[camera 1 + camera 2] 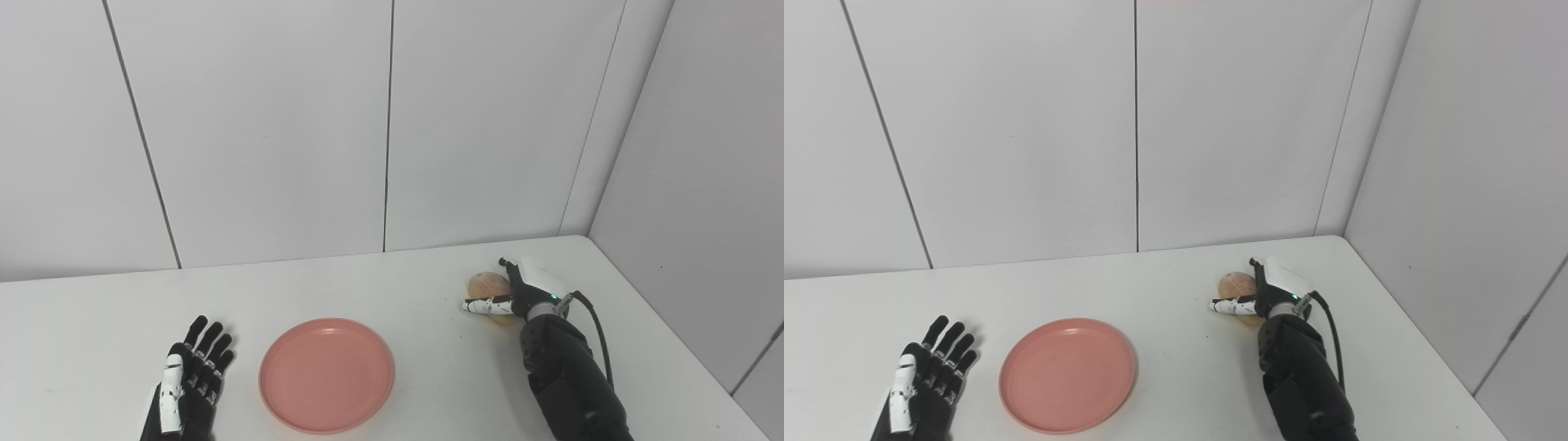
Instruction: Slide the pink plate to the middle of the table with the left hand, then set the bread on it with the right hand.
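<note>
— Plate (326, 375) status: pink, empty, lying flat near the table's (392, 288) front edge, roughly centre-left
— Left hand (191, 376)?
— Resting beside the plate, fingers spread, gripping nothing, not touching it
— Bread (488, 285)?
— Sitting on the table, right of the plate. Right hand (520, 291) is wrapping around it, thumb crossing its front

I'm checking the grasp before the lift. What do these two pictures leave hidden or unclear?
- Bread: both views show only its top and a bit of its underside; the right hand covers the rest, so whether the hand has closed firmly on it cannot be told.
- Left hand: fingers spread beside the pink plate; its wrist is cut off by the bottom edge.
- Small specks on the table: too small to identify.
</note>
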You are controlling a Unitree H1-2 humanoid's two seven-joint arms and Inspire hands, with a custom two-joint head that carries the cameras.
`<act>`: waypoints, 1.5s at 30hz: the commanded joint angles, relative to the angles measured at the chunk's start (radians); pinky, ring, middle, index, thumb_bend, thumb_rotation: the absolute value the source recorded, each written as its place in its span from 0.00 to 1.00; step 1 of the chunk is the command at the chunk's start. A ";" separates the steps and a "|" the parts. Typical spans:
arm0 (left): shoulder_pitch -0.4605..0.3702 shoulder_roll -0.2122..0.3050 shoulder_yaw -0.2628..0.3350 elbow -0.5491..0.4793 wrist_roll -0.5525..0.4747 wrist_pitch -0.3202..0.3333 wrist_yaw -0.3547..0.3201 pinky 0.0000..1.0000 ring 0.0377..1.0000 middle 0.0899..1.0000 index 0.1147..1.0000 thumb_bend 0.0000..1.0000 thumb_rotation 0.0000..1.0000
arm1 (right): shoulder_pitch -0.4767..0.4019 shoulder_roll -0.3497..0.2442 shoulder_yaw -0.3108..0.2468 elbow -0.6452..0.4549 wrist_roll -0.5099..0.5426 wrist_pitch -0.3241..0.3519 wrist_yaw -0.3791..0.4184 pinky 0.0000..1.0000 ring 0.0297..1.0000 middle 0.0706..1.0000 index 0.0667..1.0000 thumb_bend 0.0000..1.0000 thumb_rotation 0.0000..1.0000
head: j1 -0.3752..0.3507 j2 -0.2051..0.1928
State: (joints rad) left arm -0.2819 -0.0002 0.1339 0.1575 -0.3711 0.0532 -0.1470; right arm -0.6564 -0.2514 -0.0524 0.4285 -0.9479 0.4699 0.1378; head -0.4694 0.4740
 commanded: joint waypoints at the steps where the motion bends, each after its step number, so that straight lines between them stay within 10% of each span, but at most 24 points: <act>1: 0.036 -0.003 0.002 0.021 0.004 0.025 0.011 0.95 0.92 0.91 0.89 0.30 1.00 | -0.063 -0.013 -0.016 -0.008 -0.024 0.000 -0.015 0.63 0.78 0.84 0.86 0.85 0.50 | 0.001 0.002; 6: 0.036 -0.002 0.002 0.022 0.002 0.022 0.009 0.95 0.92 0.91 0.89 0.30 1.00 | -0.063 -0.008 -0.020 -0.007 -0.029 0.000 -0.019 0.43 0.56 0.65 0.75 0.81 0.43 | 0.002 0.003; 19: 0.036 -0.005 0.003 0.025 0.005 0.023 0.014 0.95 0.92 0.91 0.89 0.31 1.00 | -0.067 -0.055 0.068 0.026 0.028 0.000 0.002 0.30 0.35 0.41 0.50 0.62 0.18 | 0.011 0.009; 45: 0.040 -0.029 -0.011 0.023 0.037 -0.001 0.031 0.91 0.89 0.88 0.86 0.32 1.00 | -0.039 -0.035 0.048 -0.263 0.014 -0.001 0.080 0.33 0.39 0.43 0.45 0.49 0.15 | 0.070 0.013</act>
State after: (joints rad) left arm -0.2797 -0.0154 0.1273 0.1560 -0.3454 0.0419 -0.1310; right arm -0.6687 -0.2780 0.0037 0.2182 -0.9249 0.4709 0.2168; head -0.4004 0.4863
